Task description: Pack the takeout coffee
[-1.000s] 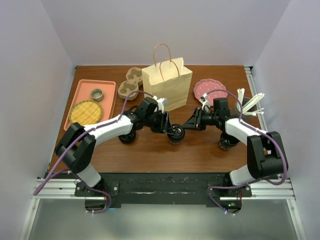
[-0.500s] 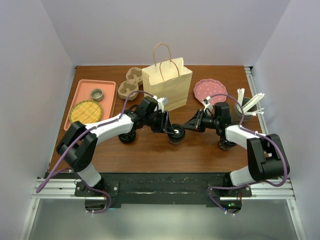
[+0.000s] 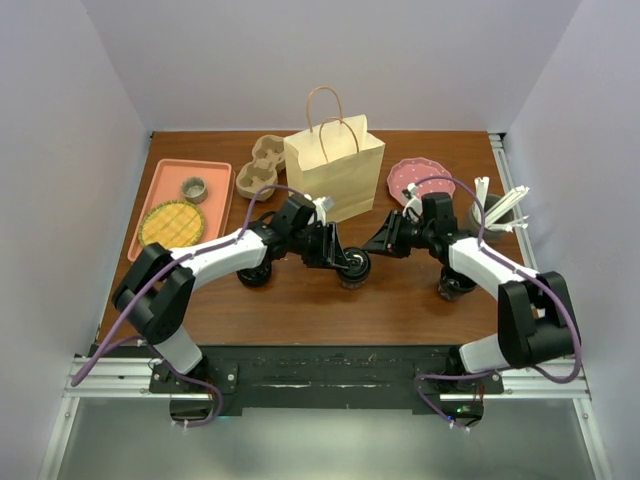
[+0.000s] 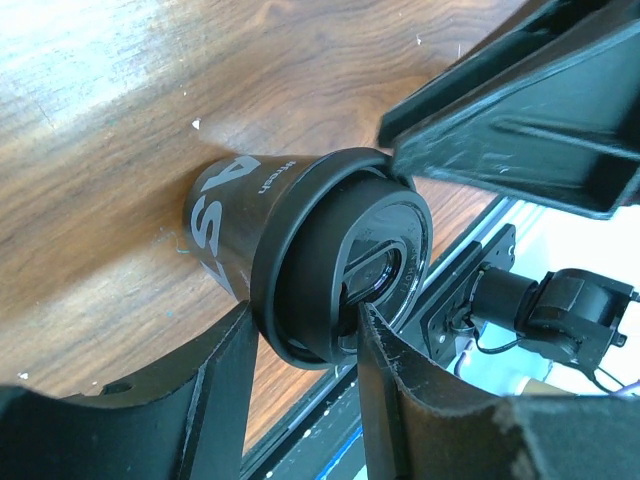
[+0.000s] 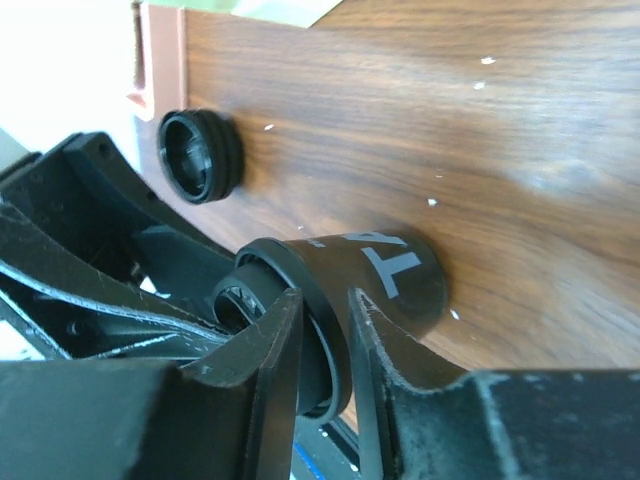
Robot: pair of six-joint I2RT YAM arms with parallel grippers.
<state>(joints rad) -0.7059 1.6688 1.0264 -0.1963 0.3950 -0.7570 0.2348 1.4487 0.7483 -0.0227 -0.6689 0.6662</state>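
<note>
Right tool (image 5: 322,305) farther back, slightly open by takeout coffee (image 5: 390,270) lid

Upright black lidded cup (image 3: 353,266)

Wooden table (image 3: 300,300) with paper bag (image 3: 335,175), cup carrier (image 3: 262,165), tray (image 3: 216,200), plate (image 3: 405,178), coffee cup (image 3: 352,266)

A middle cup (image 3: 352,266) and one to the right of it make two black cups, and there are two arms (image 3: 215,255). There is one paper bag (image 3: 335,172), one pulp carrier (image 3: 262,163), one orange tray (image 3: 160,180), one pink plate (image 3: 412,180), one yellow woven disc (image 3: 172,223) and one small grey bowl (image 3: 193,188). One holder (image 3: 487,215) has several white sticks (image 3: 505,203), too bunched to count.
</note>
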